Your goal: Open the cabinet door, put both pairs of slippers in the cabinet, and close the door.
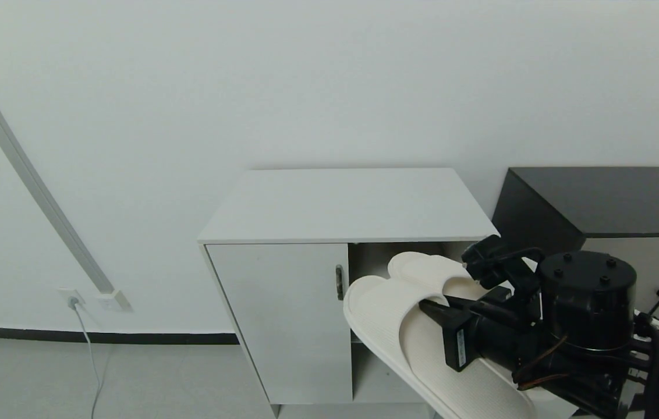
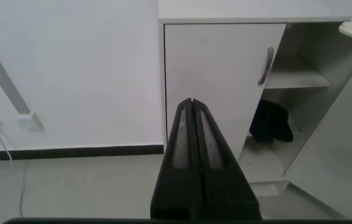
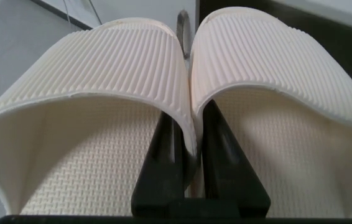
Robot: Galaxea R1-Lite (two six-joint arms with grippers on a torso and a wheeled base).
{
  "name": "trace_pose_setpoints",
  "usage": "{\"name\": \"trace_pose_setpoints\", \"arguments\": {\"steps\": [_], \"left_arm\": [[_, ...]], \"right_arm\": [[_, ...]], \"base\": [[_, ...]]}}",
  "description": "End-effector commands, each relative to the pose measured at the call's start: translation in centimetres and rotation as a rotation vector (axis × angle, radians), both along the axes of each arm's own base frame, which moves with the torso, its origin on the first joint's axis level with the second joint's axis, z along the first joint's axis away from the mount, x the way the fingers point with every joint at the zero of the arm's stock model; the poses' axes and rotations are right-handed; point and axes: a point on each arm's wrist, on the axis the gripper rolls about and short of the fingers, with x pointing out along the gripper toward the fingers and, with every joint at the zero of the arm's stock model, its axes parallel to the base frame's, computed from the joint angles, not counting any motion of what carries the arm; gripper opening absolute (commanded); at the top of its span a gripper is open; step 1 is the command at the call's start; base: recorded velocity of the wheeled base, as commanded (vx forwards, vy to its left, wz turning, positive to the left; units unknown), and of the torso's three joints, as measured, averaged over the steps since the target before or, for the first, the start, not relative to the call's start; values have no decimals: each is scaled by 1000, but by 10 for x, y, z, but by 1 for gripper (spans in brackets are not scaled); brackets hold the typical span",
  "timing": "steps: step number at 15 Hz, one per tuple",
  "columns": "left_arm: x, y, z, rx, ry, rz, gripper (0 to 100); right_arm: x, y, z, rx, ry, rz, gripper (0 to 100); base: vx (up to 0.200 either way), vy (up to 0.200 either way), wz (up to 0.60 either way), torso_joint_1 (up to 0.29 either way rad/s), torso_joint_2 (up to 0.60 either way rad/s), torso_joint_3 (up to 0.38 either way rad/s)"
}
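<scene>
Clamping the right gripper [image 1: 429, 306] on a pair of cream ribbed foam slippers [image 1: 382, 326] by the inner straps, hanging at 5 o'clock of the white flat-topped cabinet [image 1: 341, 203], toes pointing at its open right bay. Holding the left gripper [image 2: 191, 109] pinched together on nothing, facing that cabinet
</scene>
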Motion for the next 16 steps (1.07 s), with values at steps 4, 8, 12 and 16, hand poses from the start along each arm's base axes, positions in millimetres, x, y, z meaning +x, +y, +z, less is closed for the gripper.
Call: {"name": "trace_pose_setpoints", "arguments": {"steps": [4,8,12,16], "left_arm": [[0,0,0,-2,1,0,0],[0,0,0,-2,1,0,0],[0,0,0,-2,1,0,0],[0,0,0,-2,1,0,0]], "right_arm": [[0,1,-3,-6,8,0,0],[1,2,-5,-12,13,0,0],[1,1,-6,-14,15,0,0],[1,1,-7,-16,17,0,0]], "base": [[0,0,0,-220,546,317],[0,0,0,-212,540,320],[0,0,0,-188,514,321],[0,0,0,-166,491,325]]}}
